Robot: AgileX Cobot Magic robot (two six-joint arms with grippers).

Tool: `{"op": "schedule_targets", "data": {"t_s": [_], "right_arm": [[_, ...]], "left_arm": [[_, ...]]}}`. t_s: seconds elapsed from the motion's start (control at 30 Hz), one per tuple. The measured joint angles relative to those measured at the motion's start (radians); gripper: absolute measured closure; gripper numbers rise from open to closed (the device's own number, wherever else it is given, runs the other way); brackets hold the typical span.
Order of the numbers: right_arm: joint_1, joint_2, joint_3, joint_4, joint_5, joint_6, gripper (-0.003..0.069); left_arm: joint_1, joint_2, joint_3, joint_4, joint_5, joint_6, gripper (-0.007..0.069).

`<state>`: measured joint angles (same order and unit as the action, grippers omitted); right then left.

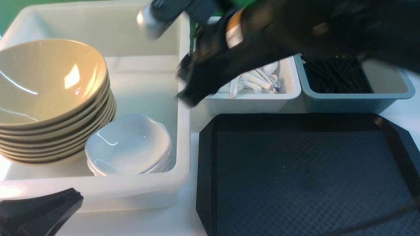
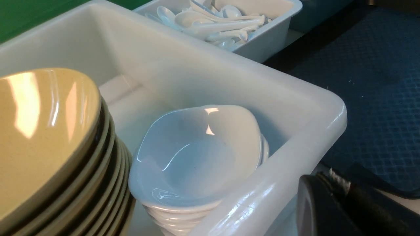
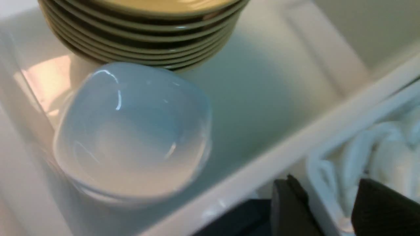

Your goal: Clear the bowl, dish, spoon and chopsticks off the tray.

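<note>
Right wrist view showed the right gripper [image 3: 331,209] parted and empty above the large white tub's [image 3: 262,170] right wall; the left gripper [image 1: 42,209] rested closed, empty.

Black tray [image 1: 305,177] bare, bowl [image 1: 49,82] and dish [image 1: 128,142] topping stacks

Quick count: 1 black tray [image 1: 305,183], nothing on it. 3 tubs: 1 big white tub [image 1: 183,131], 1 small white tub [image 1: 288,88], 1 blue-grey tub [image 1: 357,98]. Olive-yellow bowls [image 1: 49,85] in 1 stack, approx 7-8 going by rims. White dishes [image 1: 128,144] in 1 stack, maybe 4-5, hard to tell. White spoons [image 1: 259,80]: a pile, can't count. Black chopsticks [image 1: 334,75]: lots, uncountable.
</note>
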<state>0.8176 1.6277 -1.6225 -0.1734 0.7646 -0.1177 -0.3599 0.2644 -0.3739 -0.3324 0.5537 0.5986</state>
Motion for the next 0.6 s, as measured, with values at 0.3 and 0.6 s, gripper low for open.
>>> {"op": "schedule_targets", "data": {"t_s": [0.3,0.6], "right_arm": [[0.0,-0.559,0.353,-0.347,0.064,0.297,0.0626],[0.0,-0.94,0.992,-0.381,-0.538,0.533,0.0626]], "left_arm": [[0.0,0.0,0.0,0.021,0.003,-0.007,0.0633],[0.0,0.0,0.0,0.011,0.006,-0.008,0.0633]]}}
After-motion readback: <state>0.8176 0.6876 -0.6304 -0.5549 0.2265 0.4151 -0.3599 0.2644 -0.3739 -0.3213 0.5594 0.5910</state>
